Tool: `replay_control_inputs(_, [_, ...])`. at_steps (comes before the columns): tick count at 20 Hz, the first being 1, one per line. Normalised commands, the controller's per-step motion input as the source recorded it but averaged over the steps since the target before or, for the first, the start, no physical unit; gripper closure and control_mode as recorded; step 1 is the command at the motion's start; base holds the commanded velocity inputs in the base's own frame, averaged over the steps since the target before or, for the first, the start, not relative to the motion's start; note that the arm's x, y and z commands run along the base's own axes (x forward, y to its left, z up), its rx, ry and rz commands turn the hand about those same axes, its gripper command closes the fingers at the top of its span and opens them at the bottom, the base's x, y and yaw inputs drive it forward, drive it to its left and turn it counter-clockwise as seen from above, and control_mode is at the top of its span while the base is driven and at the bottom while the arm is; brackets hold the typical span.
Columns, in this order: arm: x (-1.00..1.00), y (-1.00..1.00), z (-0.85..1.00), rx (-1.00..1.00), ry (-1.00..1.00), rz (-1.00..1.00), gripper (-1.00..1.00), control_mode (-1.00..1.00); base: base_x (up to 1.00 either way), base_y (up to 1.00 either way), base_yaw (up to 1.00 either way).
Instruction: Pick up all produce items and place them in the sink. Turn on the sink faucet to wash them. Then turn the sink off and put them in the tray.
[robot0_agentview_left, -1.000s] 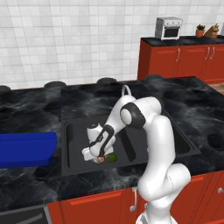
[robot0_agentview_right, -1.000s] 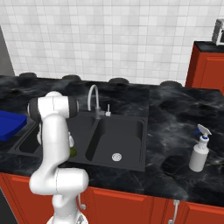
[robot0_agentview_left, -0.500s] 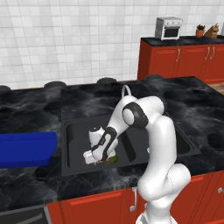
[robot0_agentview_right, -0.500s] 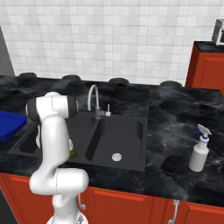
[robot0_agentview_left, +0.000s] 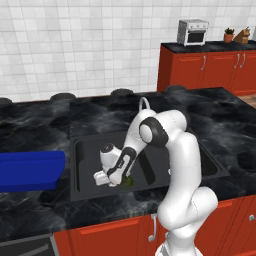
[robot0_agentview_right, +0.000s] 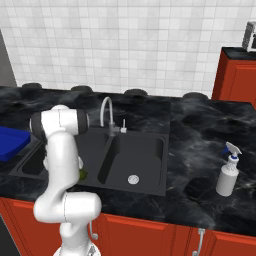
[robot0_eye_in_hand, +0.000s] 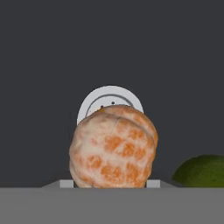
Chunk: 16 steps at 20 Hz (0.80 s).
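Fruit sits dead ahead of your gripper (robot0_eye_in_hand: 110, 183) in the hand view: the tan-brown lumpy piece (robot0_eye_in_hand: 113, 147), pale with orange patches like a peeled citrus, lies squarely between the two finger tips, just in front of the round silver drain (robot0_eye_in_hand: 110, 100) on the black floor of the sink (robot0_eye_in_hand: 52, 65). You can see both tips flanking its base, narrowed toward it, but you cannot tell whether they already press its sides. The piece is close to round, so no long axis governs your approach. Off to one side, low at the frame's edge, lies the dark green ball (robot0_eye_in_hand: 201, 170), near the lumpy piece yet not touching it.

From the left base view your arm bends down into the left basin (robot0_agentview_left: 85, 150), the hand (robot0_agentview_left: 111, 172) low over its floor, with the green ball (robot0_agentview_left: 129, 182) just beside it. The blue tray (robot0_agentview_left: 30, 170) waits on the counter further left, and the faucet (robot0_agentview_right: 106, 111) rises behind the divider. No brand, label or legible writing shows anywhere, including on the spray bottle (robot0_agentview_right: 227, 170).
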Motion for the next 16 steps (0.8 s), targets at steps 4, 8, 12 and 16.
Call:
replay_control_inputs(4, [0.0, 0.0, 0.0, -0.01, -0.24, 0.06, 1.0, -1.0, 0.0, 0.0, 0.0])
replay_control_inputs(8, [-0.21, 0.0, 0.12, -0.04, -0.19, 0.01, 1.0, -1.0, 0.0, 0.0, 0.0])
replay_control_inputs(12, [-0.27, 0.02, 0.59, -0.03, -0.07, 0.0, 1.0, -1.0, 0.0, 0.0, 0.0])
replay_control_inputs(16, [-0.1, 0.0, 0.96, 0.0, 0.0, 0.0, 1.0, -1.0, 0.0, 0.0, 0.0])
